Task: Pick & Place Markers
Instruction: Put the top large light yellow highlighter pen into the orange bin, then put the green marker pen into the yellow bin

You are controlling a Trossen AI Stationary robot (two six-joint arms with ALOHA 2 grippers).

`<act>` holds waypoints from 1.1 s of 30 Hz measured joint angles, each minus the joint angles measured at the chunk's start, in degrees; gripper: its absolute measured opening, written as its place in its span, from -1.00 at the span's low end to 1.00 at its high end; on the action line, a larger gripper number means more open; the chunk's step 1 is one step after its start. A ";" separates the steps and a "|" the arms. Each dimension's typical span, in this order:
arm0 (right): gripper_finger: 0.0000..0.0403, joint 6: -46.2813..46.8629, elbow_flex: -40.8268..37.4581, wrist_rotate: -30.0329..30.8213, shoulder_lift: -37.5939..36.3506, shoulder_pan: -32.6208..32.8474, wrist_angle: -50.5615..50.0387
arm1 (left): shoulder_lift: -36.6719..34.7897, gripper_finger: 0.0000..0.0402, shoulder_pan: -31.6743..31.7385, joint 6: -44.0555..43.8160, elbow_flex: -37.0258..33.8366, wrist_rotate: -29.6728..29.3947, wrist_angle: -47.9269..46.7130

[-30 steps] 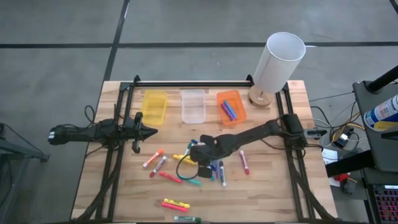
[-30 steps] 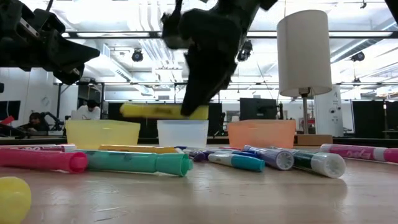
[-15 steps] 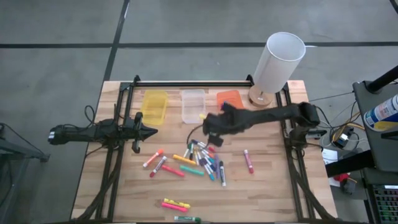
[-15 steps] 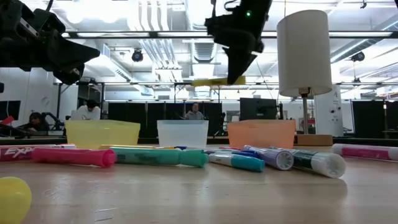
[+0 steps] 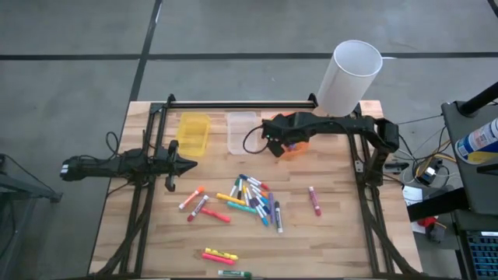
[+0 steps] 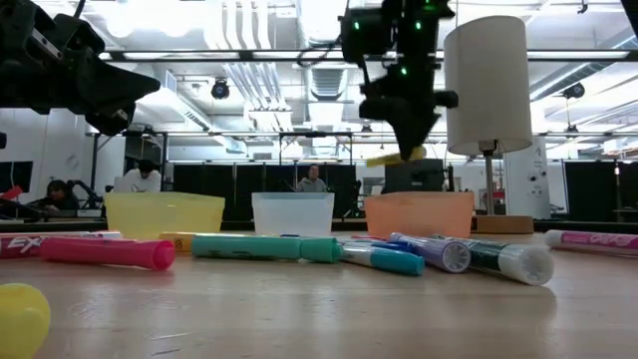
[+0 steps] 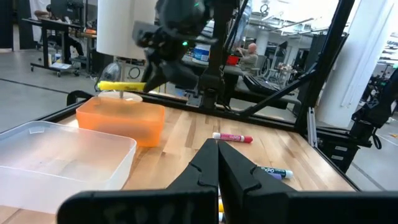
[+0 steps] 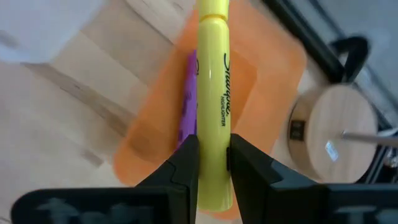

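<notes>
Right tool clamped on yellow highlighter, held in the air over the orange bin at far right of counter; purple marker lies inside the bin. Left tool fingers together, holding nothing, hovers at left edge. Other markers scattered mid-counter, pink marker apart to the right. Yellow bin and clear bin stand left of the orange one.

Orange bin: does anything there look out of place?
Possibly: the right gripper holds a yellow highlighter above the orange bin, which shows only a purple marker, while the yellow bin stands two bins away.
</notes>
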 joint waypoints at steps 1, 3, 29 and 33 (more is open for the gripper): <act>-0.67 0.50 -0.77 -1.11 0.00 -0.73 0.12 | 0.00 -1.00 0.01 0.00 0.02 -0.02 -0.02; -0.66 1.34 -2.52 -2.85 0.04 -2.03 0.18 | 0.00 -1.00 0.00 -0.01 0.00 0.00 0.00; -0.48 -0.29 -10.24 -4.91 0.11 -4.03 6.66 | 0.00 -1.00 0.02 0.00 0.00 0.00 0.00; -0.49 -0.57 -10.22 -4.89 0.11 -4.03 6.75 | 0.00 -1.00 0.01 -0.01 0.01 0.00 0.00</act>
